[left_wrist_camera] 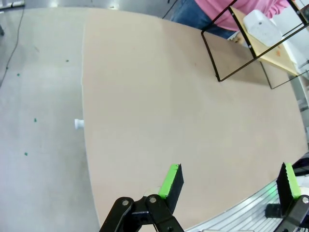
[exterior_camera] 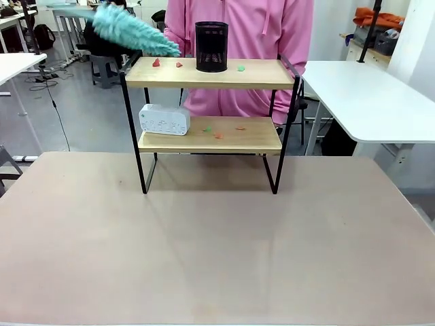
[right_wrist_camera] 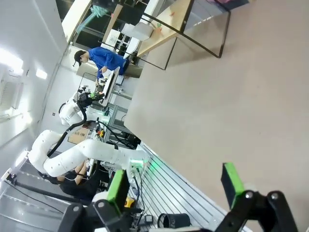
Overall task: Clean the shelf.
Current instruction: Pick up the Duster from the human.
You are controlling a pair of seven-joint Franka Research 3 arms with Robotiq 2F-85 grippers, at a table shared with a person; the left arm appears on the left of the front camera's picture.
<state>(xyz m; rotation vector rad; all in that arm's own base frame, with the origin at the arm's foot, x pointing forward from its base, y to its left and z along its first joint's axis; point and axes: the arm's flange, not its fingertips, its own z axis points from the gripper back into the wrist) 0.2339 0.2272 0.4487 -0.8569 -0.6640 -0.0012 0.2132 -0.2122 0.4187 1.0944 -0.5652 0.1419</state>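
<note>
The shelf (exterior_camera: 258, 75) stands at the far middle of the table, two light wooden boards in a black frame. Its top board carries a black mesh cup (exterior_camera: 211, 46) and small red and green scraps (exterior_camera: 157, 62). A teal feather duster (exterior_camera: 132, 30), held by the person in pink, is in the air near the top board's left end. On the lower board lie a white device (exterior_camera: 164, 119) and more scraps (exterior_camera: 217, 134). My left gripper (left_wrist_camera: 229, 181) is open above the table's near edge, far from the shelf (left_wrist_camera: 270, 48). My right gripper (right_wrist_camera: 176, 186) is open too, away from the shelf (right_wrist_camera: 166, 29).
The brown table (exterior_camera: 217, 244) spreads wide in front of the shelf. White tables (exterior_camera: 370, 95) stand at the right and far left. The person in the pink top (exterior_camera: 238, 27) stands right behind the shelf. My left arm (right_wrist_camera: 82, 152) shows in the right wrist view.
</note>
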